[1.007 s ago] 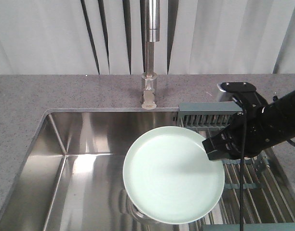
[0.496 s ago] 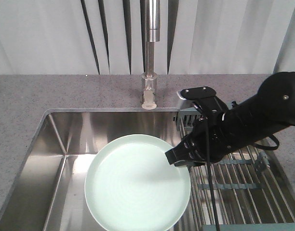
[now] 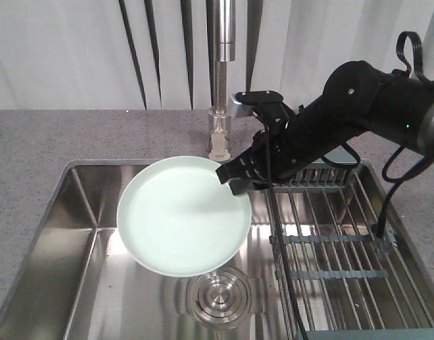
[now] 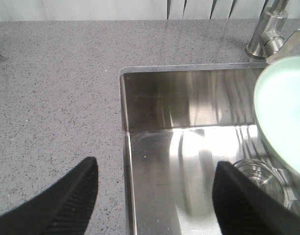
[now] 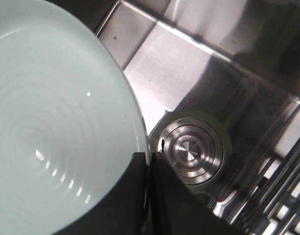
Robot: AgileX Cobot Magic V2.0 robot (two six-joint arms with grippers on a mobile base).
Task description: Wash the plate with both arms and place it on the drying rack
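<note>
The plate (image 3: 183,216) has swung away from the near side of the sink (image 3: 79,212) and now hangs farther back, just below the faucet (image 3: 220,78); the right arm has moved back with it. The right gripper (image 3: 231,180) pinches the plate's far right rim, jaws pressed onto its edge. The wrist view shows the right gripper (image 5: 149,164) with the rim running between the two black fingers. The plate is pale mint green, round and glossy, with faint concentric rings, and it is tilted slightly. It is held above the basin, with the drain (image 3: 218,297) below its near edge. The arm reaches in from the right, elbow high, passing over the far end of the drying rack (image 3: 337,248). The left gripper (image 4: 156,166) hovers with its jaws spread wide over the sink's left edge and the counter (image 4: 57,98), well apart from the plate.
</note>
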